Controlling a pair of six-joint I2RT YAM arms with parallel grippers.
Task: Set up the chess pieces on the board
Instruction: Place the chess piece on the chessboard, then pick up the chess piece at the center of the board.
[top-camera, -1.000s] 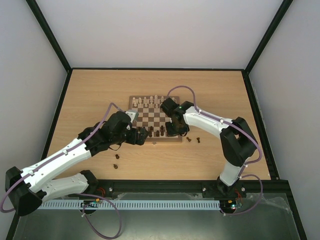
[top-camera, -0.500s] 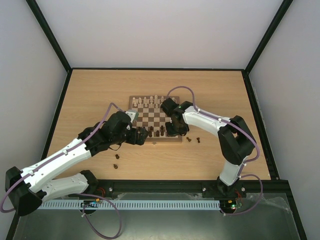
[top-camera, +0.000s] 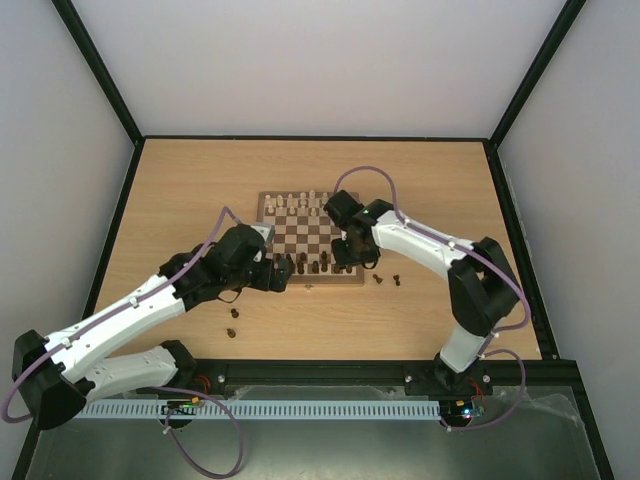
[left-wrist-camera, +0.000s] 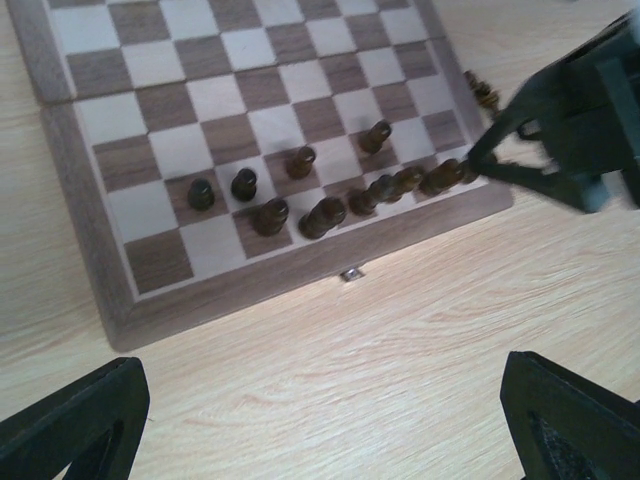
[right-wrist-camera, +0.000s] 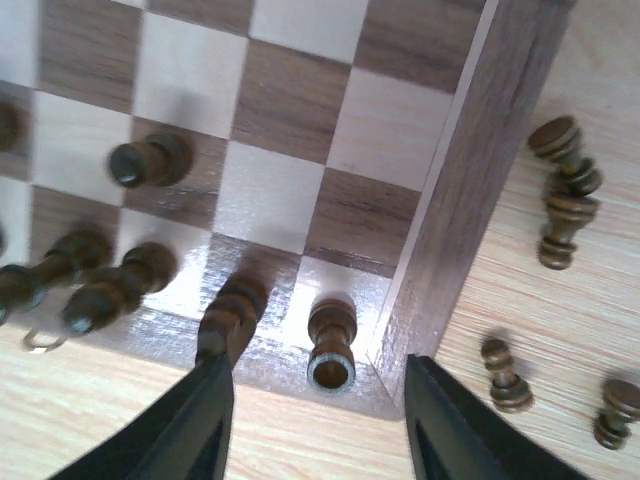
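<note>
Right wrist view: we keep our right fingers (right-wrist-camera: 205, 430) apart, gripping nothing. A dark chess piece (right-wrist-camera: 332, 345) stands free between them on the board's (right-wrist-camera: 450, 230) corner square, likely its home. Our left fingers (left-wrist-camera: 80, 420) gape empty.

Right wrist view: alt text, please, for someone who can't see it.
The right gripper hangs open over the board's corner, fingers either side of a dark chess piece standing on the corner square. More dark pieces line the edge row; loose pieces sit on the table beside the board.
</note>
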